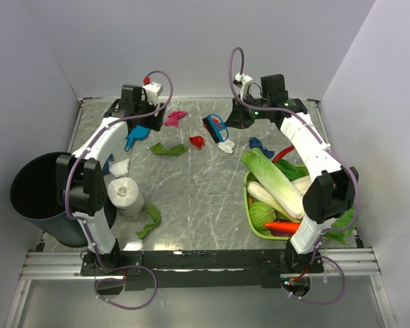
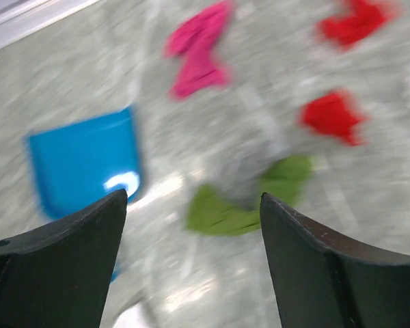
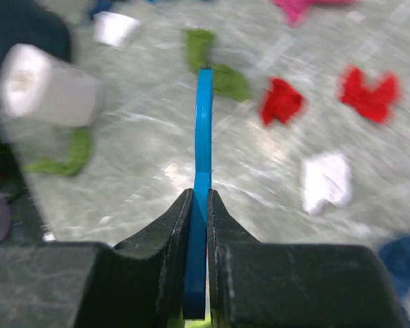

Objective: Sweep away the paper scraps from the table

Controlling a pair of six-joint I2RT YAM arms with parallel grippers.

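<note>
Paper scraps lie on the far half of the grey table: magenta, green, red, white, blue. Another white one and a green one lie nearer the left. My left gripper is open and empty above a blue dustpan. In the left wrist view the dustpan, the magenta scrap and the green scrap show. My right gripper is shut on a thin blue brush-like tool, seen edge-on in the right wrist view.
A black bin stands at the left edge, with a white tissue roll beside it. A green tray of vegetables sits at the right, with a red chilli behind it. White walls enclose the table.
</note>
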